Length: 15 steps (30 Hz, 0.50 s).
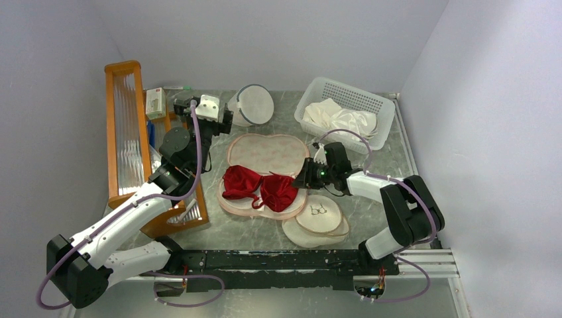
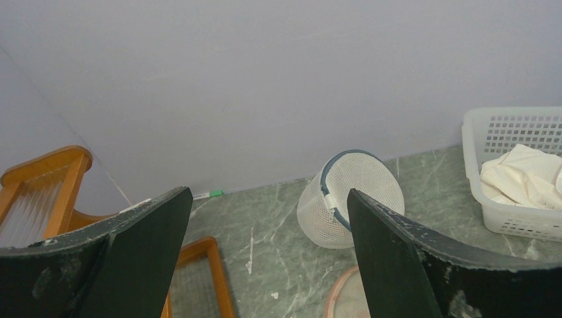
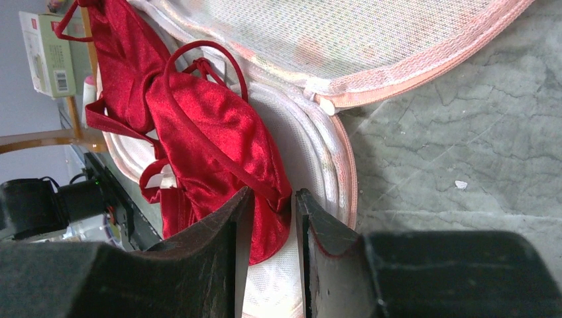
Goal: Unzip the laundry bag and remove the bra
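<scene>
Showing the removal step of the task: the laundry bag [image 1: 268,154] lies unzipped and spread flat like a clamshell, its far flap turned back and its pale lining exposed. The bra [image 3: 219,126] rests on the near half of the bag, both cups and the thin straps uncovered. The right gripper [image 3: 273,199] reaches in low from the bag's right side, and its fingers are drawn almost together with the hem of the right cup between them, not yet pinched. The left gripper [image 2: 265,199] hangs raised beyond the bag's far-left corner, fingers spread wide and holding nothing, its camera facing the back wall.

The next move probably calls for a grip, a lift and a carry clear of the bag. The light lining may cling and rise with the cup, and a trailing strap could drag.

The table [image 1: 245,232] is grey-green marbled stone enclosed by plain pale lilac walls. Behind the bag stand a white mesh dome bag [image 1: 255,105] and a white basket [image 1: 374,103] of cloth. To its left stands a wooden rack [image 1: 126,132]. Just in front of its right lobe lies a round cream pouch [image 1: 318,215].
</scene>
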Tool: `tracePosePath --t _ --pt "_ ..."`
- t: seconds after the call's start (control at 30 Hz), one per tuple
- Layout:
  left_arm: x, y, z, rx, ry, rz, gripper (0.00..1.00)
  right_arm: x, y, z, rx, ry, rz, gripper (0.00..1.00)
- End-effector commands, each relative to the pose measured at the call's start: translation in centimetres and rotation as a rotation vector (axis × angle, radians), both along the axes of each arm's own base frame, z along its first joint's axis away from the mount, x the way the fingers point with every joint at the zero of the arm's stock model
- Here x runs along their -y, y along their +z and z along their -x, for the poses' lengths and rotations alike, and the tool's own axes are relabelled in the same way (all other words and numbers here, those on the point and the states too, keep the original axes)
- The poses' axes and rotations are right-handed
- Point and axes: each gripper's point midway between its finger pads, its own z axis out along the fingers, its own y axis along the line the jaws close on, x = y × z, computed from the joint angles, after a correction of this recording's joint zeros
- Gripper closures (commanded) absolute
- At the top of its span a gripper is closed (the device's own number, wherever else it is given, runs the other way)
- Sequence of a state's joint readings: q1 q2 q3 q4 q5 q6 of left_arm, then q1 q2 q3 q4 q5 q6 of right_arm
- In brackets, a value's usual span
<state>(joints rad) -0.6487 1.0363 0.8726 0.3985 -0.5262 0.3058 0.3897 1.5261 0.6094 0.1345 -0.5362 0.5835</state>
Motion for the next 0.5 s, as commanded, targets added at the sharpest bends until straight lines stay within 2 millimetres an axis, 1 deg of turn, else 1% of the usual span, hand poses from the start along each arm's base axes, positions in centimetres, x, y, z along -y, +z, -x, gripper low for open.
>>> tracePosePath --t 0.0,0.13,0.27,0.33,0.47 --pt "-0.1 2.1 0.1 0.04 -0.011 0.037 0.01 -0.8 0.7 -0.7 0.014 -0.005 -0.06 0.72" --pt "-0.1 2.2 0.1 0.041 -0.011 0.036 0.01 -1.1 1.4 -0.5 0.018 -0.001 -0.096 0.86" --pt "-0.1 2.2 0.1 0.04 -0.013 0.037 0.01 -1.3 2.7 -0.2 0.031 0.001 -0.129 0.95" --pt "-0.1 2.2 0.1 0.04 -0.013 0.038 0.01 -1.6 4.0 -0.1 0.042 0.008 -0.161 0.99" --pt "0.1 2.1 0.0 0.033 -0.019 0.038 0.01 -2.2 7.2 0.4 0.061 0.017 -0.248 1.0"
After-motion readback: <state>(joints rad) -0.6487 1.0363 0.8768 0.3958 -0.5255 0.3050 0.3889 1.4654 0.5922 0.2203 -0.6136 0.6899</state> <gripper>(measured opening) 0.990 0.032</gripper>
